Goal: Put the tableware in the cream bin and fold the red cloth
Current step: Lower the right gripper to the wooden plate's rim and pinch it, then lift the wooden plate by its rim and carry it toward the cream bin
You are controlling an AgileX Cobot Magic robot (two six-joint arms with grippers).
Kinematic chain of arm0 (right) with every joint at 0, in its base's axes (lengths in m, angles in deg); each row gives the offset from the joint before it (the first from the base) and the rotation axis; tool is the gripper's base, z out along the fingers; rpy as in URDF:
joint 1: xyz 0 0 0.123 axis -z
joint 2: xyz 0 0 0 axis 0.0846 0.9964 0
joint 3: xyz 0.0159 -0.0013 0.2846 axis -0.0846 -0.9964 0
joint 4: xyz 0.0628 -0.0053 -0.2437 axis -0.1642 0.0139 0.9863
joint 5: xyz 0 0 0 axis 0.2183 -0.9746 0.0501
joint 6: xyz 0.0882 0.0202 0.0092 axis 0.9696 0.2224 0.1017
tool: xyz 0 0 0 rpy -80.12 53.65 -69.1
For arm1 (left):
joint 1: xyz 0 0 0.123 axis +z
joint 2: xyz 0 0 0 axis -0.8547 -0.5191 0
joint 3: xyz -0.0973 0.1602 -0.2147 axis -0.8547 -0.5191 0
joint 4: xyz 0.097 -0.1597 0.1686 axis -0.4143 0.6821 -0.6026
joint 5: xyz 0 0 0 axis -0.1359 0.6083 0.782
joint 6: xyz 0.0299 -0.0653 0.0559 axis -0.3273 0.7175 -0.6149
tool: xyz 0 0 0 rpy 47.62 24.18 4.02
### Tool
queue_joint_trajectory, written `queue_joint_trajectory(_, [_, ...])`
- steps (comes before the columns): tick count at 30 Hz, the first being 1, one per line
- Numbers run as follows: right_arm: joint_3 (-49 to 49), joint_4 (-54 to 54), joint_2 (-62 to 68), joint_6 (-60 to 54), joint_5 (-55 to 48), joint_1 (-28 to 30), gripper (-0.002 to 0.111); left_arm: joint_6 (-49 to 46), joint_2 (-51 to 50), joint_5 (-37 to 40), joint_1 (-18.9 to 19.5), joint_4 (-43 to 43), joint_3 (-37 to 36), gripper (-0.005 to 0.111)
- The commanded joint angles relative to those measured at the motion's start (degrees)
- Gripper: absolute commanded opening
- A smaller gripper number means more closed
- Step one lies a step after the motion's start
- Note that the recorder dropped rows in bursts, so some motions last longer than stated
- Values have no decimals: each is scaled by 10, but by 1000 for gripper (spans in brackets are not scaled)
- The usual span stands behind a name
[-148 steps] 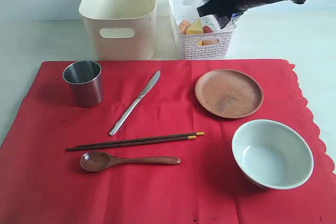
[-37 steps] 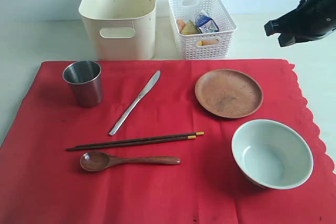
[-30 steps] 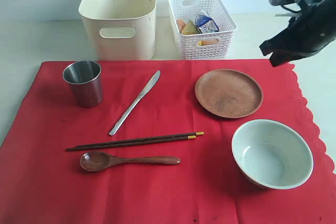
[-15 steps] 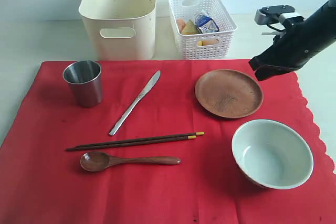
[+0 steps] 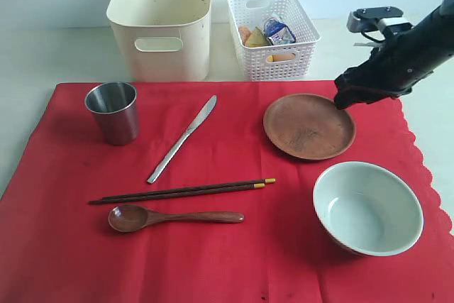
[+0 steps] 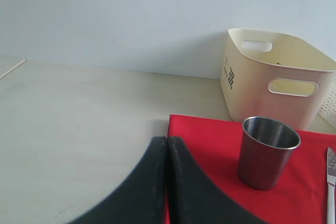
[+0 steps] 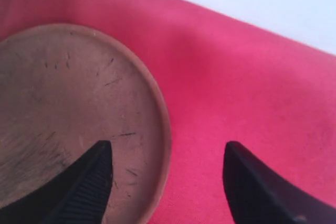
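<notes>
On the red cloth (image 5: 234,246) lie a steel cup (image 5: 113,112), a silver knife (image 5: 182,138), dark chopsticks (image 5: 183,191), a wooden spoon (image 5: 174,217), a round brown plate (image 5: 309,125) and a pale green bowl (image 5: 367,207). The cream bin (image 5: 162,19) stands behind the cloth. My right gripper (image 5: 343,100) hovers over the plate's far right rim, open, one finger over the plate (image 7: 63,108) and the other over the cloth (image 7: 252,87). My left gripper (image 6: 167,141) is shut and holds nothing, near the cloth's corner (image 6: 210,135) and the cup (image 6: 266,151).
A white lattice basket (image 5: 273,32) with food items and a milk carton (image 5: 278,31) stands right of the cream bin (image 6: 278,77). The cloth's scalloped edge (image 5: 418,154) runs along the right side. Pale tabletop (image 6: 79,124) surrounds the cloth.
My right arm came down and left from above the table's back right to the plate's rim. Its jaws opened wider.
</notes>
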Motion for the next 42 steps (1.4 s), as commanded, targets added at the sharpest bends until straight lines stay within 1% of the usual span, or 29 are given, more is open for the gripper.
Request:
queue_joint_trajectory(1, [4,1,26,-17,-9,5,60,-1,4,-2,1,3,0,3])
queue_joint_trajectory(5, [4,1,30,-17,-7,5,60,-1,4,-2,1,3,0,3])
queue_joint_trajectory(10, [4,-27,30,-20,-18,5,59,-1,4,-2,1,3,0,3])
queue_joint_trajectory(25, [4,-27,30,-20,-33,5,59,-1,4,-2,1,3,0,3])
queue_joint_trajectory(29, [4,-27,31,-20,-32,-9,59,-1,4,-2,1,3,0,3])
queue_joint_trajectory(32, [4,-26,36,-40,-32,-22,59,-1,4,-2,1,3,0,3])
queue_joint_trajectory(36, [4,-25,47,-43,-32,-25,59,-1,4,-2,1,3,0,3])
queue_joint_trajectory(37, [4,-25,50,-43,-32,-25,57,-1,4,-2,1,3,0,3])
queue_joint_trajectory(39, [4,-25,57,-43,-32,-24,50,-1,4,-2,1,3,0,3])
queue_joint_trajectory(40, [4,-25,58,-43,-32,-24,38,-1,4,-2,1,3,0,3])
queue_joint_trajectory(41, [4,-25,58,-43,-32,-24,31,-1,4,-2,1,3,0,3])
queue_joint_trajectory(42, [4,-25,57,-42,-32,-24,18,-1,4,-2,1,3,0,3])
